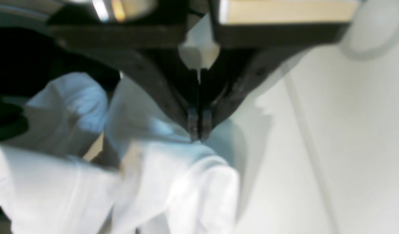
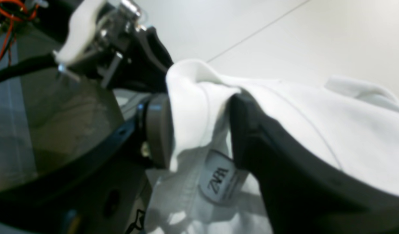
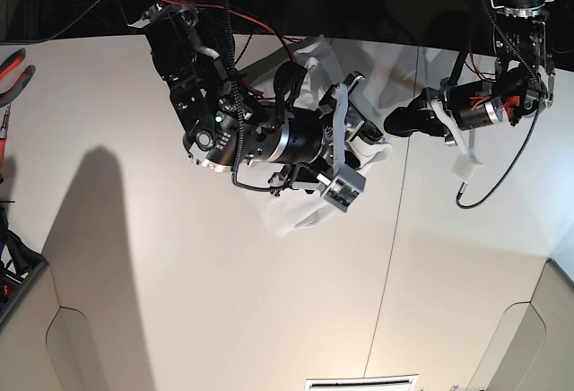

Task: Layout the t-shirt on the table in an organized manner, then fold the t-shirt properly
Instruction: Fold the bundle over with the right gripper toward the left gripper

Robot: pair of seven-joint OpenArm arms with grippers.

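The white t-shirt (image 3: 298, 210) hangs bunched in the air over the table (image 3: 179, 274), its collar between the right gripper's fingers. In the right wrist view my right gripper (image 2: 199, 130) is part open around the t-shirt (image 2: 316, 130) at the ribbed collar, with the neck label (image 2: 220, 178) just below the fingers. In the left wrist view my left gripper (image 1: 198, 138) is shut beside a fold of the t-shirt (image 1: 173, 182), which droops below it. In the base view the right gripper (image 3: 359, 117) and the left gripper (image 3: 395, 125) are close together above the table's far middle.
A thin dark seam (image 3: 390, 247) runs across the table. Rounded cut-outs (image 3: 90, 346) are in its near edge. A red-handled tool (image 3: 13, 68) lies at the left edge. A white tag (image 3: 466, 169) and cables hang from the arm on the right.
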